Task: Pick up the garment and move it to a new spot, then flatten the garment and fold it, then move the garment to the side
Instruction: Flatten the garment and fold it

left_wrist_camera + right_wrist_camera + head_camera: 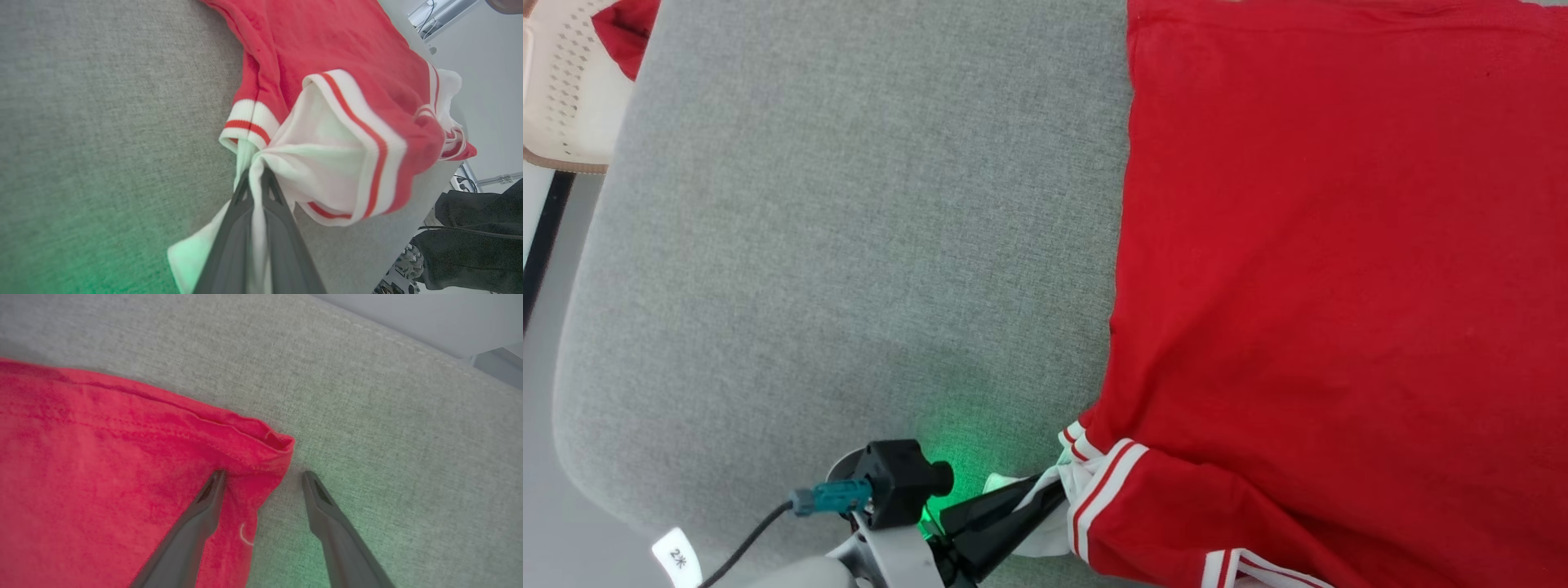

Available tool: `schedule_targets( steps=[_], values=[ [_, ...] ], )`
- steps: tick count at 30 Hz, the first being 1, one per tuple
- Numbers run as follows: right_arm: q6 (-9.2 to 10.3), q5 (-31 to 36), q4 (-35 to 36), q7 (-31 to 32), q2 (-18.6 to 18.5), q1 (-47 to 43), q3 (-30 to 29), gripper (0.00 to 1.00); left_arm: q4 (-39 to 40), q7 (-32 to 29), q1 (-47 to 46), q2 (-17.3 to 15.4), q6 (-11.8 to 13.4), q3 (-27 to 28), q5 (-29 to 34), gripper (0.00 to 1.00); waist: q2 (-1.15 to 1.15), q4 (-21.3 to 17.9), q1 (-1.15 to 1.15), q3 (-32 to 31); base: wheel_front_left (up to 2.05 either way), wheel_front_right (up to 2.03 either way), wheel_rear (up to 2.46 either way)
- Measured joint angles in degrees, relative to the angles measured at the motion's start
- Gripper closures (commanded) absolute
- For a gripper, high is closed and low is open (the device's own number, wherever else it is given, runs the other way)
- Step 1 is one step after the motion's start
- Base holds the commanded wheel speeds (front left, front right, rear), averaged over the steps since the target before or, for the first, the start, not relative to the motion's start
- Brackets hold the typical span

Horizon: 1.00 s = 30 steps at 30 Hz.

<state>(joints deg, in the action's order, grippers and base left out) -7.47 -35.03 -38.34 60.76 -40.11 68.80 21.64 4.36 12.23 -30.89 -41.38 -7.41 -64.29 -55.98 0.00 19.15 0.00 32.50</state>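
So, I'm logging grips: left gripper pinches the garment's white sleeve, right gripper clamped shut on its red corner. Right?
No: the right wrist view shows the right gripper open, straddling the garment at that red corner. The left gripper does pinch the white sleeve.

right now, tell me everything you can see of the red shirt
The garment is a red shirt of soft, knit-looking cloth, spread mostly flat with a plain side up over the right part of the grey fabric surface. Its short white sleeve, edged with red-and-white striped trim, is bunched and drawn taut where the left gripper is shut on it. At a stitched hem corner the right gripper stands open, one finger over the red cloth, the other over the grey.
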Motion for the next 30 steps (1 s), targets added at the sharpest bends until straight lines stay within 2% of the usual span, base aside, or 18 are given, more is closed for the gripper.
schedule_targets(
  steps=[1,2,12,15,23,30],
  values=[
    [0.01,-0.2,0.1,0.0,-0.1,0.1,0.3,0.86,-0.1,0.2,-0.3,0.0,0.0,-0.3,-0.1,1.00,0.00,-0.1,0.00,0.0,0.00,0.00,0.00],
    [0.01,-0.4,0.3,0.0,-0.1,0.1,0.5,1.00,-0.3,0.4,-0.6,0.0,-0.1,-0.5,-0.3,1.00,0.00,-0.2,0.00,0.0,0.00,0.00,0.00],
    [-0.05,-4.4,-0.4,-4.3,0.6,-1.5,-1.0,1.00,-2.3,2.1,-1.9,-0.1,-0.1,-0.9,-1.0,1.00,0.00,-1.3,0.00,-1.5,0.00,0.00,0.00],
    [-0.05,-6.5,0.7,-5.6,-0.3,-3.9,-0.9,1.00,-3.1,2.5,-1.8,-0.2,-0.1,0.1,-1.0,1.00,0.00,-1.8,0.00,-2.7,0.00,0.00,0.00],
    [-0.05,-14.7,10.5,-8.6,-8.5,-16.5,-0.9,1.00,-4.7,2.7,0.7,-1.6,0.4,3.4,1.6,1.00,0.00,-4.7,0.00,-6.8,0.00,0.00,0.00],
    [-0.05,-21.5,20.2,-11.0,-16.4,-32.8,-4.1,1.00,-3.8,2.9,3.3,-4.0,1.4,5.5,2.7,1.00,0.00,-8.6,0.00,-10.1,0.00,0.00,0.00]
  ],
)
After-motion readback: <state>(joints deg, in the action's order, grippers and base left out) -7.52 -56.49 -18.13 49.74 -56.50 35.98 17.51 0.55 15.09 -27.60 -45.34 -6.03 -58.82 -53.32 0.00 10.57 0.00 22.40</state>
